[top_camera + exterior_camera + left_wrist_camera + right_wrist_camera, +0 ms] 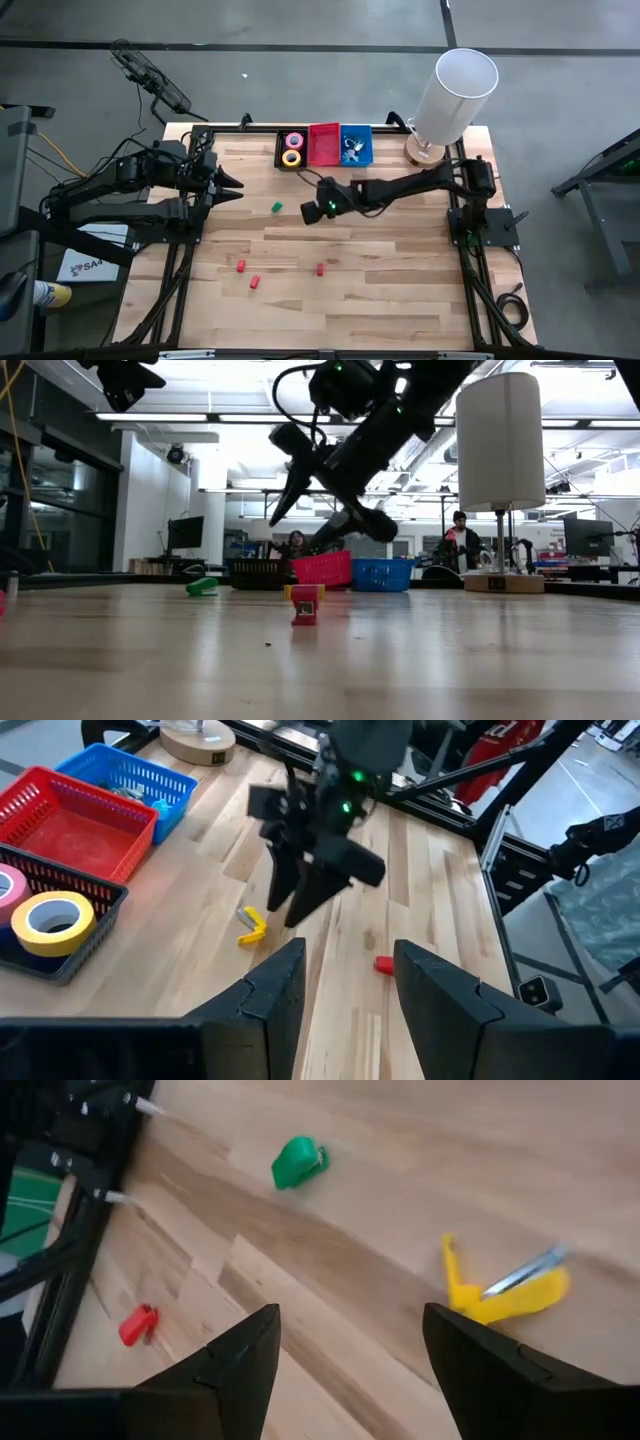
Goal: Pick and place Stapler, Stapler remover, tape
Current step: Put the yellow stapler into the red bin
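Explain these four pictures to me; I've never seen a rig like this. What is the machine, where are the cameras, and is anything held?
Two dark robot arms work at a wooden table. One camera looks down from above, one sits at tabletop height, and one rides on each wrist. The right gripper hangs open and empty above a yellow stapler remover; the left gripper waits at its side. Small green and red pieces lie about. Three baskets stand at the back; the black one holds pink and yellow tape.

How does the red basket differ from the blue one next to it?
The red mesh plastic basket looks empty; the blue mesh plastic basket holds some small metallic items, too small to identify. From above, the red basket sits in the middle of the row and the blue at its right end. Both look alike in shape and size.
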Robot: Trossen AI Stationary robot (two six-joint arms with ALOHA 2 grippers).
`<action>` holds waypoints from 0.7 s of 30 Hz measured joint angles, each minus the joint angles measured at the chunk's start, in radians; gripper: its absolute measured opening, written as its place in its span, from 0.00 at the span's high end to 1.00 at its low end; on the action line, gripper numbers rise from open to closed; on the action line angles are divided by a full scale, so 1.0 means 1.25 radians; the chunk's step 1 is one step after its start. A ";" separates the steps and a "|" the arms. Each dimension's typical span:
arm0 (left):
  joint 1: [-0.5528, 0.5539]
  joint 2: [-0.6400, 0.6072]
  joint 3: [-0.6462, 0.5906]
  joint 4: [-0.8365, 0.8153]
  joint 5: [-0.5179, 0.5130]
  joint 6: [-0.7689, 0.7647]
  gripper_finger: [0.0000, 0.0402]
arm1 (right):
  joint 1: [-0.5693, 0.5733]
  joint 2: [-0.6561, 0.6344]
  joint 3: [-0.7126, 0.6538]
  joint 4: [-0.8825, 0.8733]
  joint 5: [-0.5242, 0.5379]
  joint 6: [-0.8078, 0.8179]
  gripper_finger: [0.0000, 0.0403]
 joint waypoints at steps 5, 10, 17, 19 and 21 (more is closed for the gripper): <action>0.000 0.000 0.000 0.000 0.000 0.000 0.62 | -0.025 -0.010 0.095 -0.145 -0.013 -0.066 0.41; 0.000 0.000 0.000 0.000 0.000 0.000 0.62 | -0.034 -0.010 0.227 -0.386 0.031 -0.169 0.41; 0.000 0.000 0.000 0.000 0.000 0.000 0.62 | -0.056 -0.011 0.312 -0.549 -0.014 -0.421 0.41; 0.000 0.000 0.000 0.000 0.000 0.000 0.62 | -0.054 -0.010 0.313 -0.550 -0.040 -0.602 0.41; 0.000 0.000 0.000 0.000 0.000 0.000 0.62 | -0.052 -0.010 0.313 -0.549 -0.071 -0.777 0.41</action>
